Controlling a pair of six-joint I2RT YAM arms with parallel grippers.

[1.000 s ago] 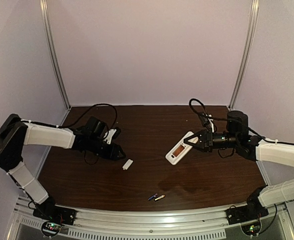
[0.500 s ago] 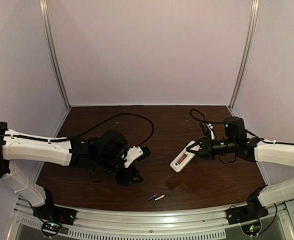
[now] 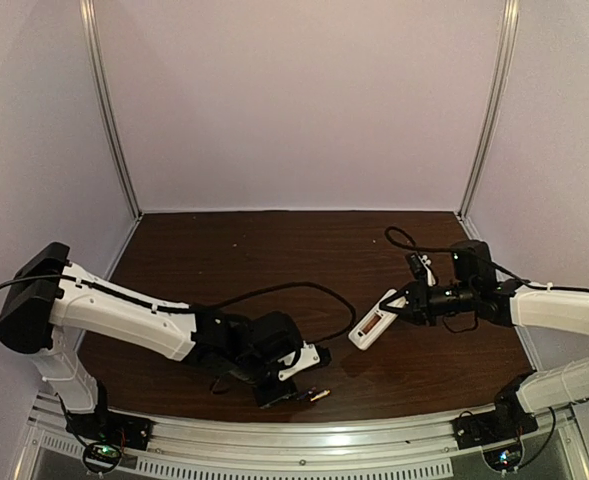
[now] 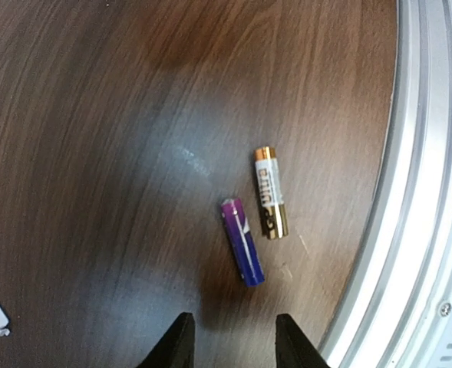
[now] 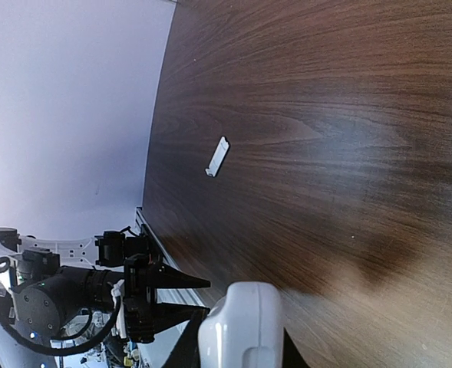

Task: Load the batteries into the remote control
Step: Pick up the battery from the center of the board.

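Clamping remote control (image 3: pixel 378 325), right fingers (image 5: pixel 186 349) hold it long axis diagonal; left fingers (image 4: pixel 176 345) spread above 2 near-parallel batteries (image 4: pixel 242 241).

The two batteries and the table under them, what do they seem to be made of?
The purple battery and the gold battery look like metal cells in a glossy printed wrap: both catch a streak of light, and the gold one shows a shiny cap. The table looks like dark wood or wood-grain laminate, semi-gloss; its grain lines and soft reflections do not settle which.

Remote control (image 5: pixel 239 323) partly out of frame
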